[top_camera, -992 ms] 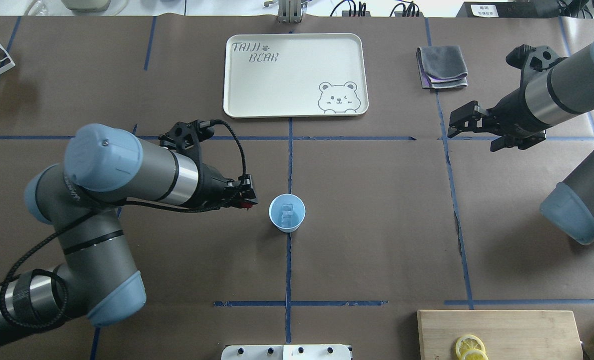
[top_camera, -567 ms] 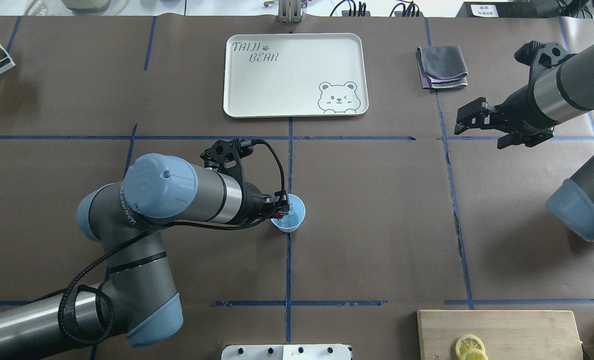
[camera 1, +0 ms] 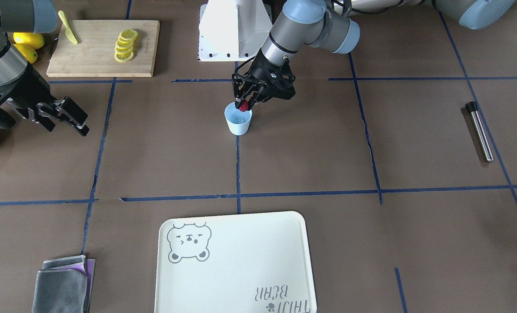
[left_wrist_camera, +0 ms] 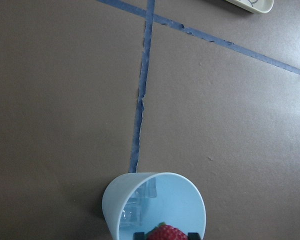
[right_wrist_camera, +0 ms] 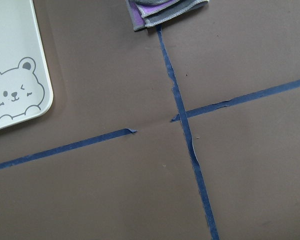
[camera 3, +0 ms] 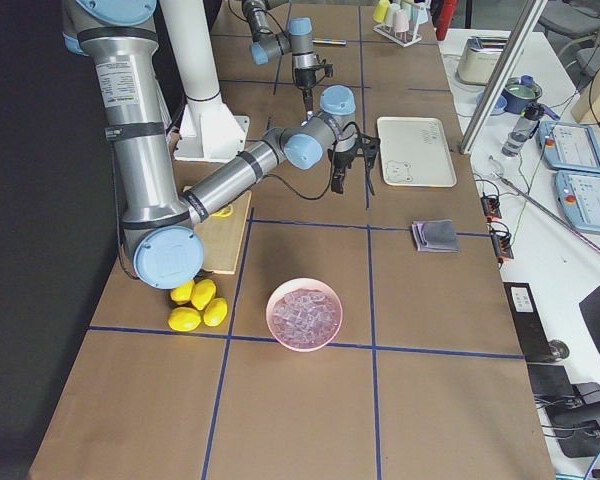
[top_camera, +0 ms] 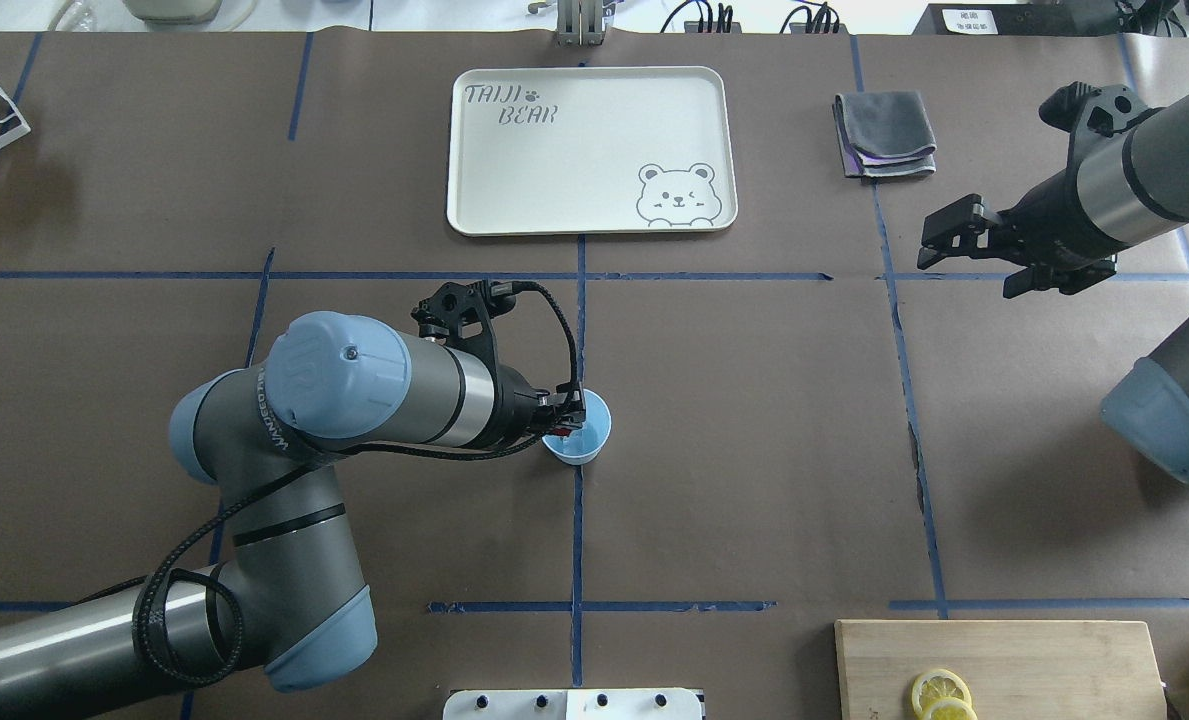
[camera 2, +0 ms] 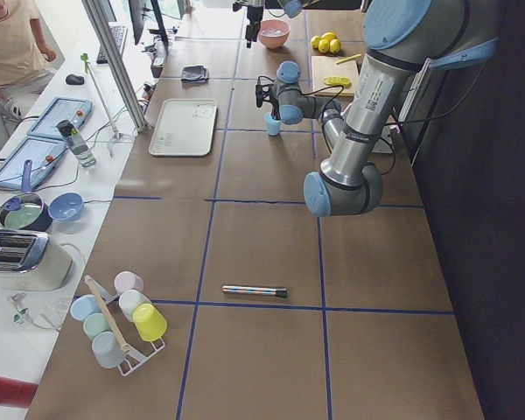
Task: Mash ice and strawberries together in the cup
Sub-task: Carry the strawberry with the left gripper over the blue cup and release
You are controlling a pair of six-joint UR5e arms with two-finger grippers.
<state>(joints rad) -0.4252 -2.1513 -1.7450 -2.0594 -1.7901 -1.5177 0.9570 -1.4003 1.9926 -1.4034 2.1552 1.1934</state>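
The pale-blue cup stands upright on a blue tape line near the table's middle. See-through ice lies inside it against the wall. My left gripper hangs just over the cup's rim, shut on a red strawberry with a green patch; the berry sits above the cup's mouth. My right gripper hovers open and empty far off at the table's right side, near the grey cloth. Its fingers do not show in the right wrist view.
A cream bear tray lies beyond the cup. A cutting board with lemon slices and a yellow knife, whole lemons, a pink bowl of ice, a metal rod and a cup rack sit around the table.
My left arm has swung right, carrying the strawberry from beside the cup to over its rim. My right arm has drawn back slightly to the right.
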